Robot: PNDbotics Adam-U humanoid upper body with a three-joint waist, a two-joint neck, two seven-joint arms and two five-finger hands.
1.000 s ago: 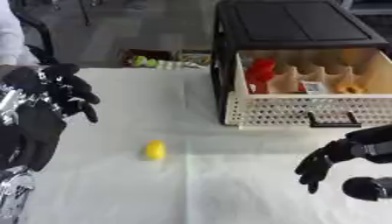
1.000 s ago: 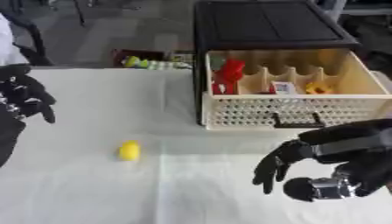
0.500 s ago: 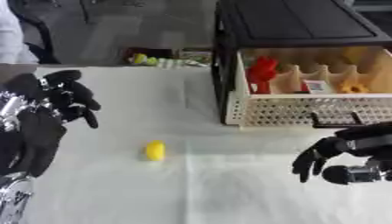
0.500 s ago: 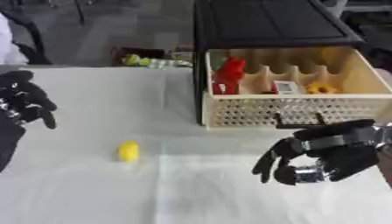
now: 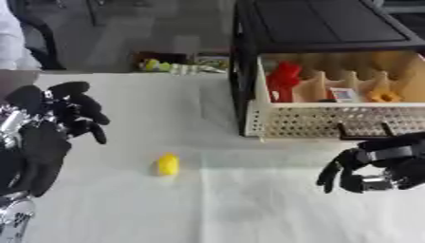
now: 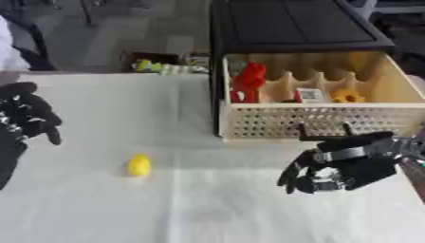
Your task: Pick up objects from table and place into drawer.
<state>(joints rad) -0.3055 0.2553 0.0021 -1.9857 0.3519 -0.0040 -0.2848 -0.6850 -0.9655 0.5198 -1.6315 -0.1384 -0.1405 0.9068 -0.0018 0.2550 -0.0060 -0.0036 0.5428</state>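
Left eye view shows a small yellow thing (image 5: 169, 164) lying alone on the white worktop (image 5: 232, 204), well apart from both of your hands. The drawer (image 6: 319, 121) is pulled open, with a red thing (image 6: 248, 83) and other bits already inside. Your right hand (image 6: 336, 166) hangs just in front of the drawer, fingers curled and holding nothing. Your left hand (image 5: 58, 114) is up at the left side, fingers bent, also holding nothing. I think you are about to pick. Next, reach to the yellow thing and close around it.
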